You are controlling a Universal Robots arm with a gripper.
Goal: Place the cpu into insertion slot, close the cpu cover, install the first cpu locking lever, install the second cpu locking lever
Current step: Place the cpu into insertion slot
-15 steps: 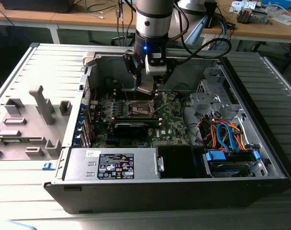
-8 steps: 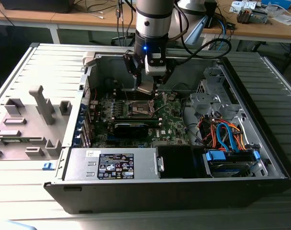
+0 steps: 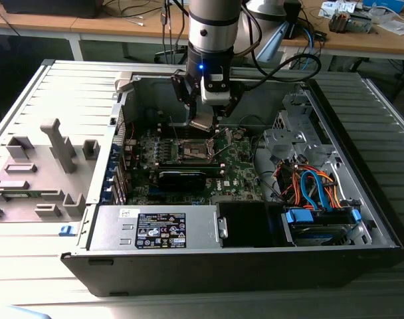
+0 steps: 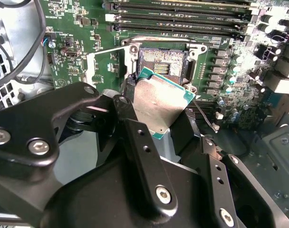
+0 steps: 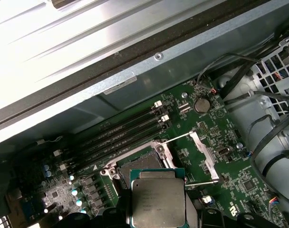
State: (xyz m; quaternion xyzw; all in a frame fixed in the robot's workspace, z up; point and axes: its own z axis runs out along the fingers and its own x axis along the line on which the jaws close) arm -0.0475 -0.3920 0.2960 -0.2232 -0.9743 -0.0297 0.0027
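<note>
My gripper (image 3: 205, 119) is shut on the cpu (image 3: 202, 123), a flat silver-topped square chip with a green edge. It holds the chip tilted, a little above the motherboard inside the open computer case. In the second wrist view the cpu (image 4: 158, 102) sits between the black fingers (image 4: 130, 114), just short of the insertion slot (image 4: 161, 61). That slot has a dark centre and nothing in it. In the first wrist view the cpu (image 5: 158, 199) overlaps the near side of the insertion slot (image 5: 140, 164). The cpu cover (image 5: 202, 156) is swung open beside the slot, with thin wire levers raised along it.
Memory slots (image 5: 120, 133) run just beyond the socket. A long black card (image 3: 182, 177) lies in front of it. A power supply (image 3: 155, 229) and a drive cage with blue and orange cables (image 3: 315, 189) fill the case's near side. A grey fixture (image 3: 49, 159) stands at the exterior view's left.
</note>
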